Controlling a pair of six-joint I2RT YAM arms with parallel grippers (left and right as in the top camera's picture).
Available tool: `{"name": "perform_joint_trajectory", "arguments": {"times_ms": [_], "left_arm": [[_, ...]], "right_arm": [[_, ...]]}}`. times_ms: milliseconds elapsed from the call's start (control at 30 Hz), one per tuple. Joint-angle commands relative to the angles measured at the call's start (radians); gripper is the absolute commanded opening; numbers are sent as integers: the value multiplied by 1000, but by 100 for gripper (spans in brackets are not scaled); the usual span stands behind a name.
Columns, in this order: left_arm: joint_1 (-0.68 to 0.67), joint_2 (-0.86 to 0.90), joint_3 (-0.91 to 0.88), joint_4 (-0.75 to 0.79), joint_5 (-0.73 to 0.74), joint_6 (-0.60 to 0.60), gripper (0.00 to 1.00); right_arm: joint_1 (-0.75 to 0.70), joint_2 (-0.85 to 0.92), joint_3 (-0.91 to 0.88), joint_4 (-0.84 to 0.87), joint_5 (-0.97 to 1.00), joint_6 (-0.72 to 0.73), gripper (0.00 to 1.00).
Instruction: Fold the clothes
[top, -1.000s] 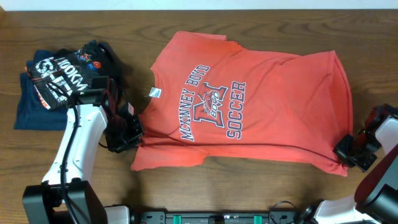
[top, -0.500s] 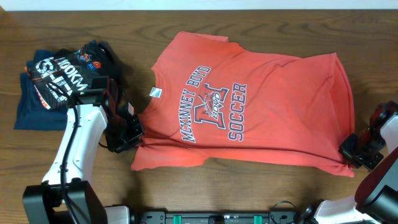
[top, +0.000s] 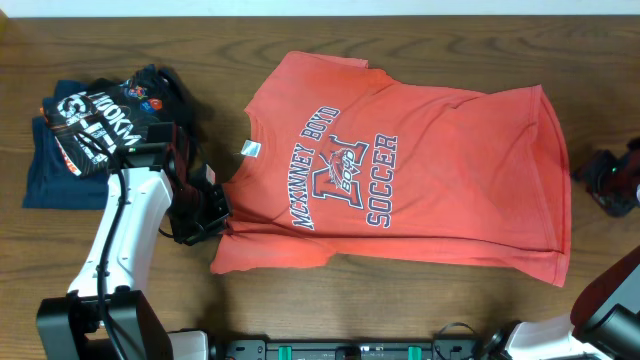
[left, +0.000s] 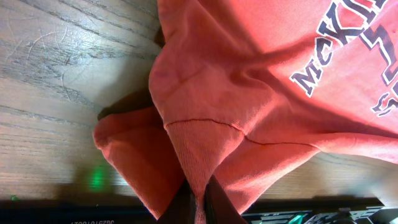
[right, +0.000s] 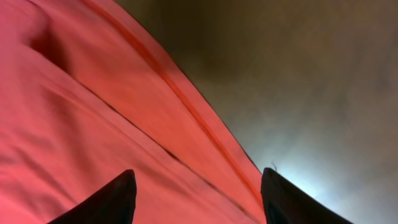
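The clothes, a coral-red shirt (top: 400, 170) with navy lettering, lie spread across the middle of the table. At its left side my left gripper (top: 205, 215) is shut on a pinched fold of the shirt's edge, near the sleeve. In the left wrist view that fold (left: 205, 143) runs down between the closed fingers of the left gripper (left: 200, 205). My right gripper (top: 606, 180) hovers just off the shirt's right hem, apart from the cloth. In the right wrist view the right gripper (right: 199, 199) is open, with only the shirt's hem (right: 81, 124) and table below its fingers (right: 112, 199).
A pile of navy and black garments (top: 90, 130) with white lettering lies at the back left, beside my left arm. Bare wooden table (top: 500, 40) surrounds the shirt. A white neck label (top: 249, 149) shows at the collar.
My right gripper has opened and let go of the shirt's lower right corner, then moved up and back along the right hem. The hem now lies flat. The left gripper has not moved.
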Motion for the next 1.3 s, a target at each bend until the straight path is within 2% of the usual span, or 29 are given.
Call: {"name": "perform_joint_trajectory", "arguments": {"times_ms": [0,100,267,467,633,833,1267], "left_arm": [[7,-8,-2,4,-5,10,6],[7,-8,-2,16,-4,9,6],[7,-8,-2,19,-4,9,6],[7,-8,-2,19,-4,9,6],[7,-8,-1,19,-4,9,6],[7,-8,-2,19,-4,9,6],[7,-8,-1,19,-4,9,6]], "right_arm": [[15,-2,-10,56,-111,-50,59],[44,18,-21,122,-158,-86,56],[107,116,-21,235,-238,-132,58],[162,235,-21,389,-266,-129,57],[179,280,-21,484,-282,-130,48],[184,292,-21,515,-258,-130,37],[184,292,-21,548,-243,-130,35]]}}
